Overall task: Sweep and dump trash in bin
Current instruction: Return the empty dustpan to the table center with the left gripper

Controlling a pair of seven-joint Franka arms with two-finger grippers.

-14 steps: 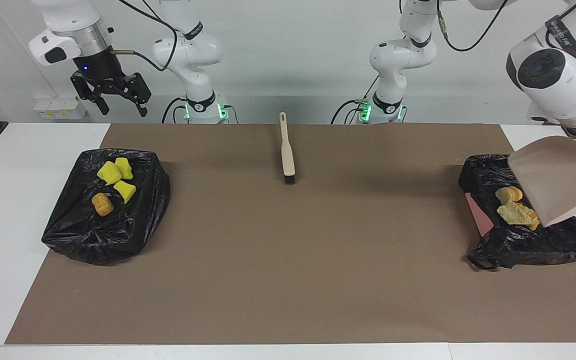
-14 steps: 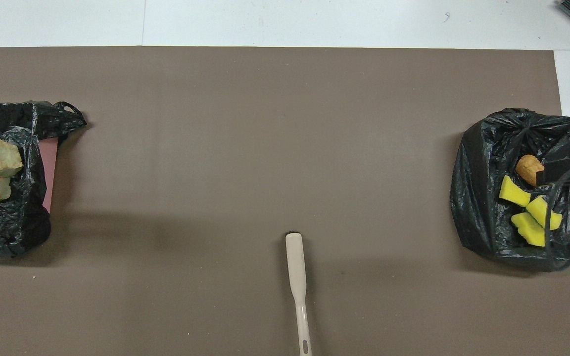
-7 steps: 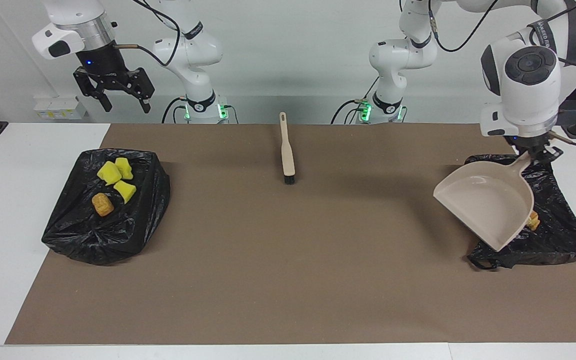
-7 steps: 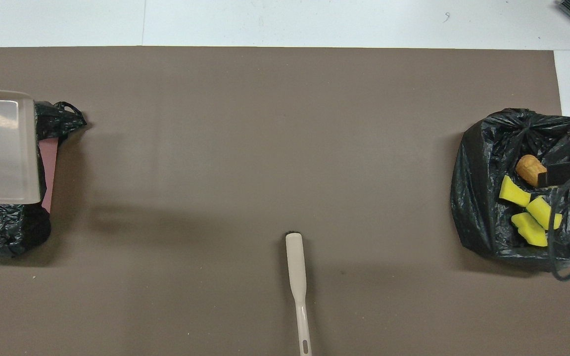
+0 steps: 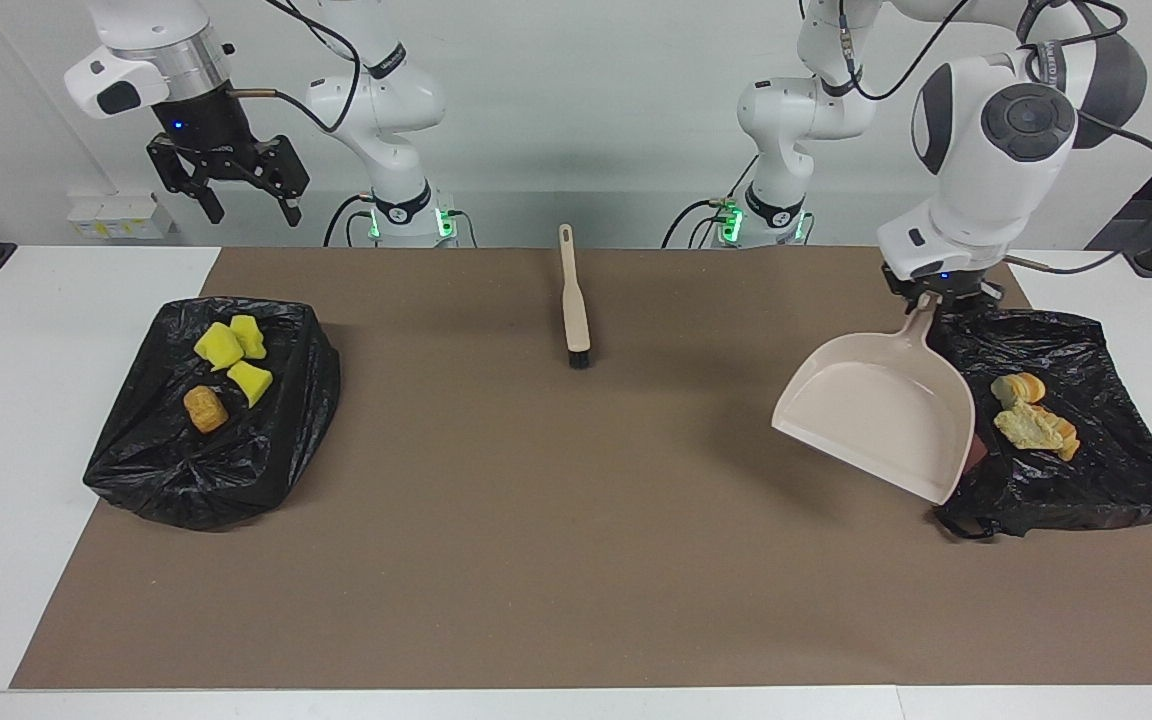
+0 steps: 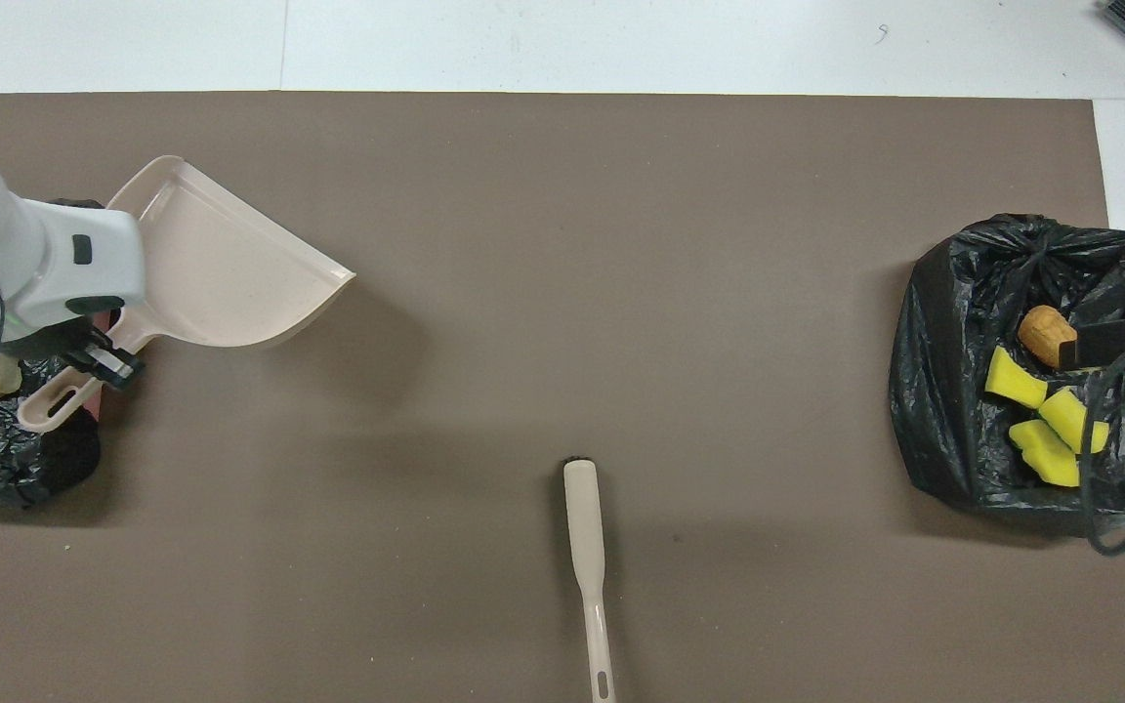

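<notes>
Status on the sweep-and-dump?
Looks nearly done: yellow sponge chunks and brown roll sit in one black-bagged bin, bread-like lumps in the other. Left end effector holds the empty beige dustpan. Left: park the dustpan.

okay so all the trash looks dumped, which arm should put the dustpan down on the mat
Left. Its claw is shut on the dustpan handle, holding the empty pan over the mat beside its bin. The right claw hangs open over the other bin, with nothing in it.
</notes>
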